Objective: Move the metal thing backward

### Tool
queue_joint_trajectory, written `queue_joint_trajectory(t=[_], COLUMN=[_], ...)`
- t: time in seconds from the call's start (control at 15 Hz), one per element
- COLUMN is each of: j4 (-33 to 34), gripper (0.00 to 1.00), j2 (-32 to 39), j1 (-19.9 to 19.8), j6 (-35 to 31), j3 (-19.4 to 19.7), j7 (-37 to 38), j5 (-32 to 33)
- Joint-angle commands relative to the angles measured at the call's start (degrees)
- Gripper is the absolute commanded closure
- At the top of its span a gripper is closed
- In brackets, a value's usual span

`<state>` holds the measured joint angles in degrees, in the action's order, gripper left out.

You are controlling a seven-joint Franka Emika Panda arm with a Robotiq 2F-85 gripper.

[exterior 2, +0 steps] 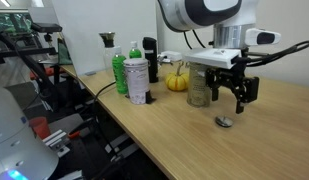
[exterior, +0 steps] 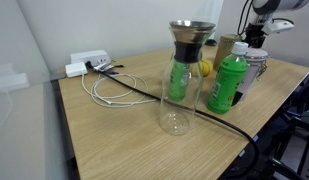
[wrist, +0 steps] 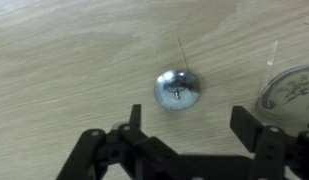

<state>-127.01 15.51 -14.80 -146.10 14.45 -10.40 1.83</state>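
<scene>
Silver metal thing [wrist: 178,88] lies on the table [exterior 2: 279,130] below the spread gripper [exterior 2: 234,98].

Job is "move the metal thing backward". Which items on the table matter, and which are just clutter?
Job:
- small shiny metal disc, under the gripper
- gripper, open, above the disc

Clutter:
- green bottle
- glass carafe
- yellow round thing
- jar
- white box with cables
- metal tin beside the green bottle
</scene>
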Motion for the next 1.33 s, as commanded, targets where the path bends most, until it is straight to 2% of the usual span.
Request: queue_joint_trajectory(t=[0.0, 0.4, 0.6, 0.67, 0.87, 1.27], j4=[-4.9, -12.5, -16.9, -14.1, -16.7, -16.8], gripper=[0.00, 0.00, 0.00, 0.00, 0.00, 0.00], j2=[-6.5, -20.3, -27.4, -23.7, -27.5, -27.2], j1=[0.3, 0.3, 0.3, 0.3, 0.3, 0.3], j6=[-1.3, 0.6, 2.5, 1.4, 2.3, 2.3], j3=[0.6, 0.4, -0.6, -0.3, -0.7, -0.7], j7=[1.9, 5.6, 5.3, 4.6, 4.6, 4.6], j5=[3.0, 9.3, 9.5, 8.4, 8.4, 8.4])
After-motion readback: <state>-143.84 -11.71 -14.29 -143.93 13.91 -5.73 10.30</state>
